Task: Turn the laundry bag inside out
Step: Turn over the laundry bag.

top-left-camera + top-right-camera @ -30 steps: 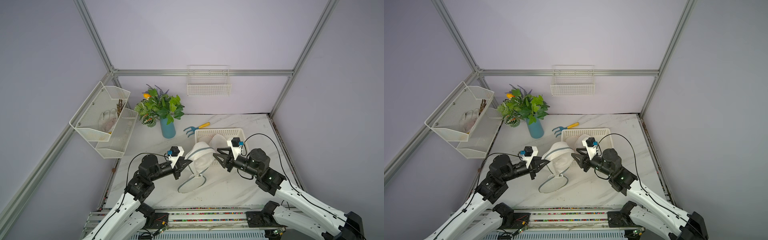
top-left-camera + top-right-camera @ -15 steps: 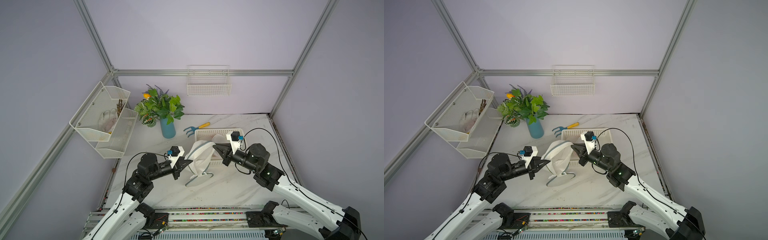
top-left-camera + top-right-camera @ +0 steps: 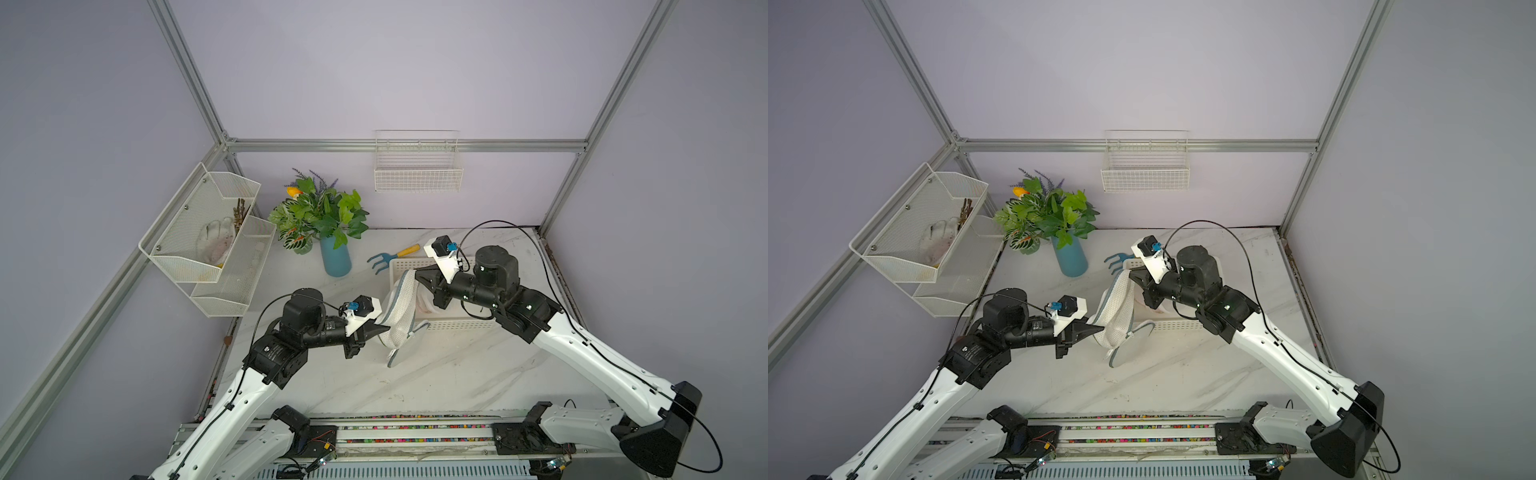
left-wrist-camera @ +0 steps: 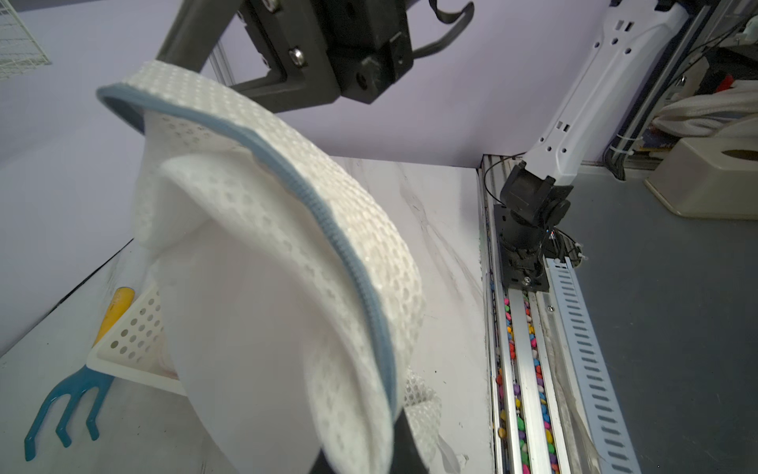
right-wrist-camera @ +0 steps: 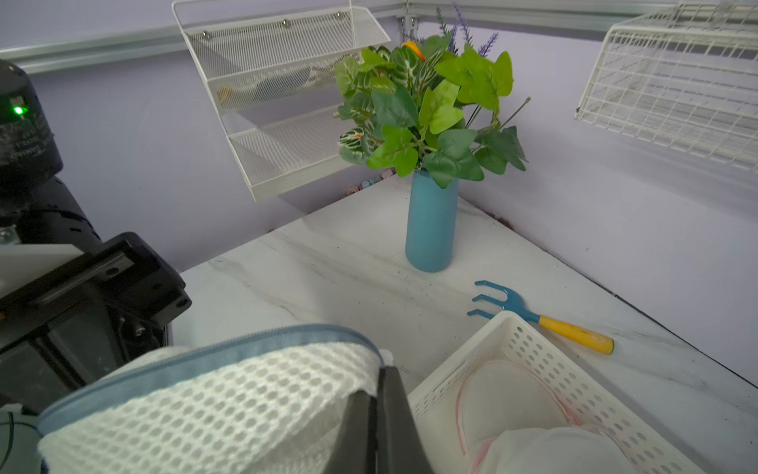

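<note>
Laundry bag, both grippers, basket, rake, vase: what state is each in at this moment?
laundry bag: held up between both grippers, zip open.
left gripper: shut on the laundry bag.
right gripper: shut on the laundry bag.
white basket: on the table, pink-trimmed cloth inside.
hand rake: lying flat beside the basket.
blue vase: upright, holding the plant.

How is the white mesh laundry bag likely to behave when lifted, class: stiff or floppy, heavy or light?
Probably floppy: the laundry bag sags and folds between the left gripper and right gripper. Likely light: its mesh is full of holes. The blue zip edge forms a smooth curve, so it may be somewhat stiffer.
</note>
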Available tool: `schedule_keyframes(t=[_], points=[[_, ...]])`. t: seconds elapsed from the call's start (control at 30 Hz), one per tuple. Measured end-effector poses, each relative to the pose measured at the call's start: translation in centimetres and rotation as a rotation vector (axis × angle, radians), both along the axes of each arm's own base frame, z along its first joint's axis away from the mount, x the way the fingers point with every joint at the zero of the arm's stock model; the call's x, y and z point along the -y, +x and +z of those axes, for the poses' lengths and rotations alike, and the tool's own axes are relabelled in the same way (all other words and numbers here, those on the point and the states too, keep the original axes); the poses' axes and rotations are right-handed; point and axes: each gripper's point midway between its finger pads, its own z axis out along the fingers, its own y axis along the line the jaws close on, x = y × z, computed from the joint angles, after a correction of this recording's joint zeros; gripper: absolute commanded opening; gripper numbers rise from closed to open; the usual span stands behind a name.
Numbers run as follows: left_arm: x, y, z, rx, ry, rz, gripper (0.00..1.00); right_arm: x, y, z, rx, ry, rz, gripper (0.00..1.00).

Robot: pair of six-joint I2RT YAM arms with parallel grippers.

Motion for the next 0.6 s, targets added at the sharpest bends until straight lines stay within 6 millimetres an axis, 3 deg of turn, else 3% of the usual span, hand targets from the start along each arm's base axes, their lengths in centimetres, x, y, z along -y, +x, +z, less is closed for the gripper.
schedule_keyframes(t=[0.17,0.23,0.5,0.6], points=[[-0.1,-0.7,-0.6,0.027,0.067,-0.053,0.0,-0.8,-0.5,-1.6,-0.071,-0.075,0.062,0.0],[-0.1,-1.2,-0.8,0.045,0.082,-0.082,0.0,-1.2,-0.6,-2.6,-0.115,-0.096,0.088,0.09],[-0.5,-2.7,-0.7,0.157,0.113,-0.151,0.0,-2.6,-0.5,-9.0,-0.371,-0.188,0.114,0.24],[-0.7,-2.9,-0.1,0.204,0.106,-0.153,0.0,-2.8,-1.0,-10.1,-0.44,-0.186,0.126,0.32]])
